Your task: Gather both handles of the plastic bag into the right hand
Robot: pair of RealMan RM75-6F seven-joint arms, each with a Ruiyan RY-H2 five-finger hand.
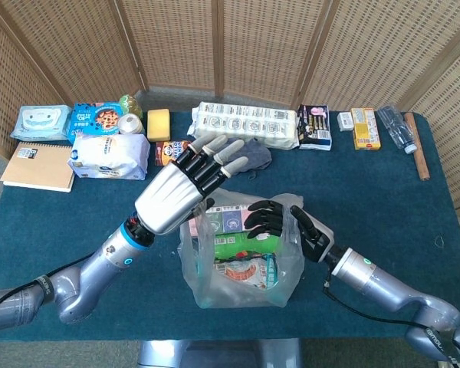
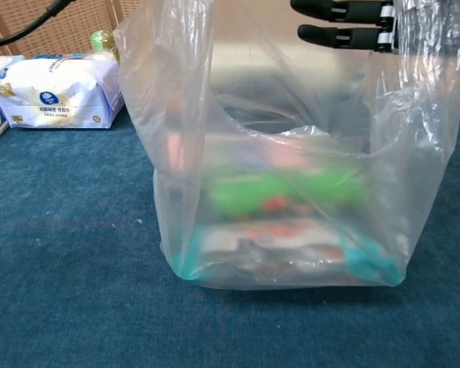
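A clear plastic bag (image 1: 241, 264) with several packaged goods inside stands at the middle of the blue table; in the chest view the plastic bag (image 2: 291, 192) fills the centre and right of the frame. My black right hand (image 1: 280, 222) reaches over the bag's mouth from the right. Its fingers (image 2: 345, 19) curl through the right handle (image 1: 295, 203), whose film drapes over them. My silver left hand (image 1: 180, 192) hovers above the bag's left rear rim, fingers spread and straight, nothing visibly in it. The bag's left side (image 2: 165, 84) stands up under that palm; its handle is hidden.
Along the far edge lie a notebook (image 1: 37, 165), a white tissue pack (image 1: 109, 156), a wipes pack (image 1: 42, 121), a yellow sponge (image 1: 159, 123), a long white tray pack (image 1: 247, 124), a dark box (image 1: 315, 126), a yellow box (image 1: 365, 127) and a bottle (image 1: 395, 126).
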